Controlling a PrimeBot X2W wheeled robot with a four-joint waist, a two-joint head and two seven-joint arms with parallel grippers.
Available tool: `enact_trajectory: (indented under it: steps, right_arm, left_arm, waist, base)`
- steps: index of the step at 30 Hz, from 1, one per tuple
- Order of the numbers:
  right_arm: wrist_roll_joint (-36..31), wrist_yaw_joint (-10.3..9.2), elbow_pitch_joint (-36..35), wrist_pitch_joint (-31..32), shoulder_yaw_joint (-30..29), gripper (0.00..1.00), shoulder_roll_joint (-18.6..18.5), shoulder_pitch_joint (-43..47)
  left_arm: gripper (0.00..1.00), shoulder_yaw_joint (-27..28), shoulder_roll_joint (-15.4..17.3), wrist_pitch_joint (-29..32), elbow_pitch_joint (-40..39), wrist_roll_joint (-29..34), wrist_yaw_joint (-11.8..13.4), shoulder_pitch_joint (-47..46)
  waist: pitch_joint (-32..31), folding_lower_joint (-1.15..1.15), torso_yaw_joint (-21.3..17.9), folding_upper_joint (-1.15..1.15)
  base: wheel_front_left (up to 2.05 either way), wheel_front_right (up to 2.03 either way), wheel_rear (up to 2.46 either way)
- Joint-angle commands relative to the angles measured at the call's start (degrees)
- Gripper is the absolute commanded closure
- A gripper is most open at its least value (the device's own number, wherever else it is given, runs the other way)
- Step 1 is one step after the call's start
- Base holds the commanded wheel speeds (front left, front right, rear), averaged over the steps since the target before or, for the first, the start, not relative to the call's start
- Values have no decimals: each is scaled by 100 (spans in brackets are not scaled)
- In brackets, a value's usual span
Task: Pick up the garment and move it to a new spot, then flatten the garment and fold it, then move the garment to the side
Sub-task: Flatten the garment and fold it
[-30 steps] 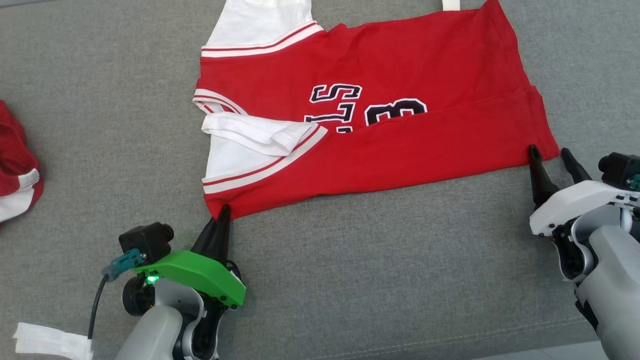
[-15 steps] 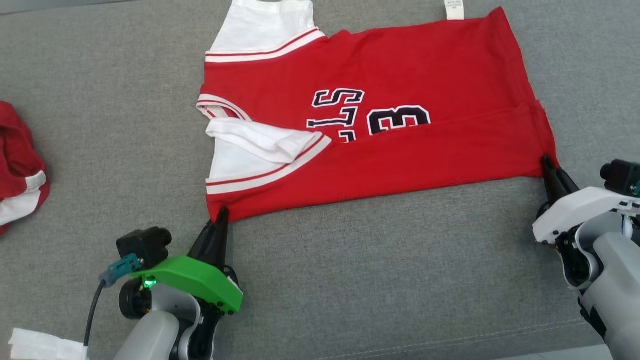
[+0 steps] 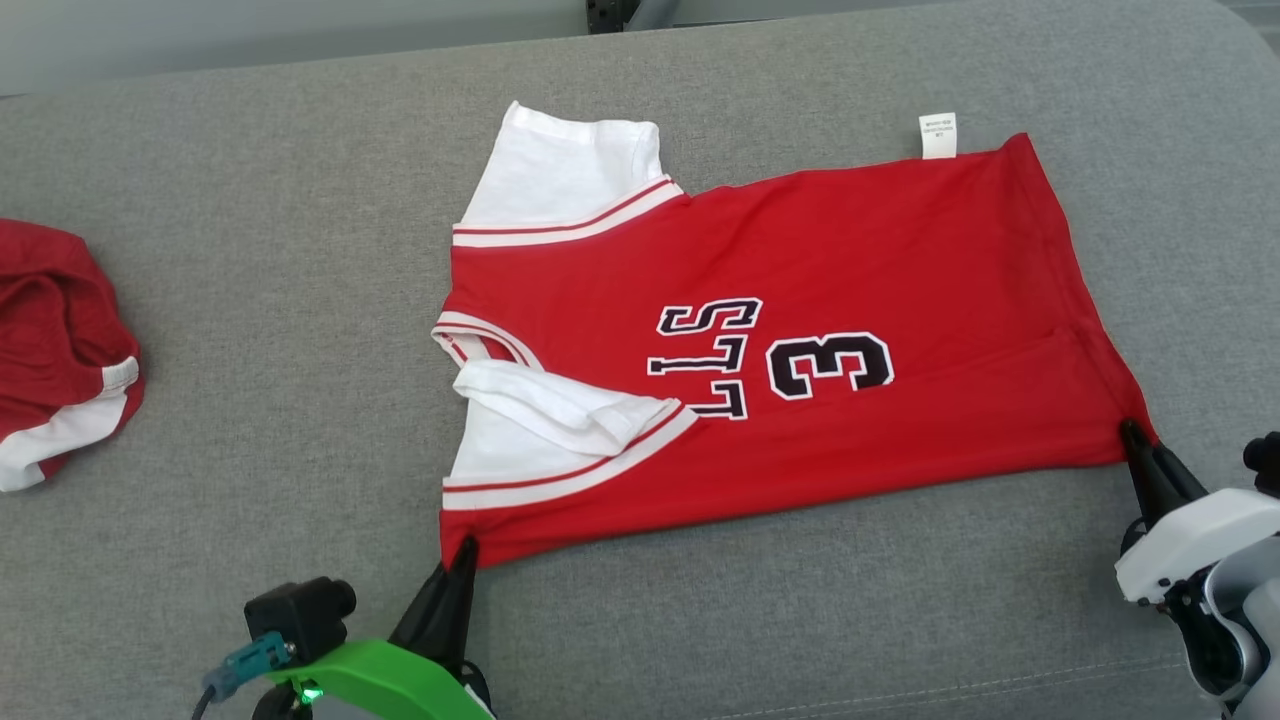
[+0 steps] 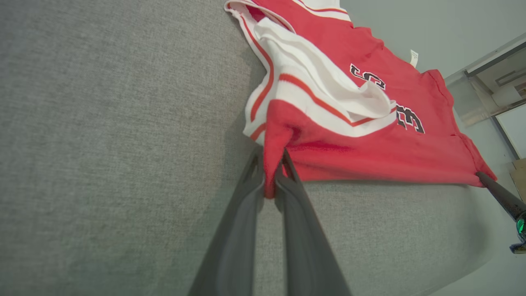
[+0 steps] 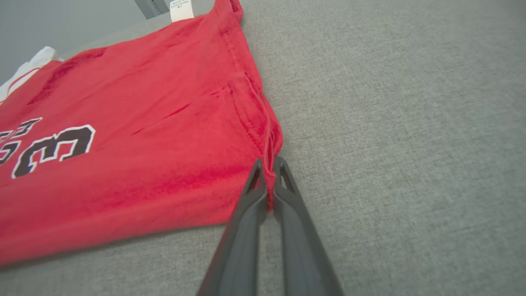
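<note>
Wrist views: fingers (image 4: 244, 218) pinch jersey (image 4: 370, 156) corners; head view: second garment (image 3: 55, 325) left

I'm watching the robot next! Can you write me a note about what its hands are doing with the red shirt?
Hands: the left gripper is shut on the red jersey at its near sleeve-end corner. The right gripper is shut on its near hem corner.
Things: the jersey lies spread on the grey cushion, number up. Another red-and-white garment is bunched at the left.
Done: laid out mostly flat.
Left: smooth the rumpled near white sleeve, fold, move aside.
</note>
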Motion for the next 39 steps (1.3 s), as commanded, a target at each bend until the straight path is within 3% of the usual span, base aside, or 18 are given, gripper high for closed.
enact_trajectory:
  steps: [1,12,13,14,15,16,17,27,34,39]
  right_arm:
    - [-25,-12,-32,-11,-15,100,-62,90]
    - [-219,-13,-730,-11,-300,97,-285,892]
    - [-252,-13,-764,-11,-313,84,-293,905]
    - [-298,-13,-797,-11,-338,50,-300,909]
    - [-338,-13,-825,-11,-376,4,-300,907]
    - [-374,-13,-852,-11,-424,0,-294,910]
    - [-446,-12,-884,-11,-487,0,-294,904]
    - [-1074,-11,-1671,-11,-1230,0,173,1014]
    - [-1250,-10,-2137,-10,-942,0,382,725]
    - [-984,-11,-2073,-10,-527,0,494,284]
  left_arm:
    - [100,29,57,-2,-43,-76,46,104]
    - [100,-77,199,234,-591,-23,389,634]
    - [100,-77,205,249,-590,-10,419,624]
    - [91,-76,207,263,-593,-2,440,614]
    - [63,-81,212,282,-589,-2,452,606]
    - [23,-84,215,288,-592,-2,463,593]
    - [0,-61,193,293,-604,-37,481,583]
    - [0,309,396,182,-1000,63,640,179]
    - [0,449,883,773,-1129,370,564,-1229]
    - [0,509,1060,1484,-630,172,369,-2465]
  waist:
    - [10,0,20,0]
    - [212,0,46,0]
    - [221,0,33,0]
    - [227,0,20,0]
    - [228,0,7,0]
    - [228,0,-4,0]
    - [225,0,-17,0]
    - [82,0,-130,0]
    - [273,0,-275,0]
    - [532,0,-527,0]
  base:
    - [0,0,0]
    - [0,0,0]
    - [0,0,0]
    - [0,0,0]
    - [0,0,0]
    - [0,0,0]
    - [0,0,0]
    - [0,0,0]
    - [0,0,0]
    - [0,0,0]
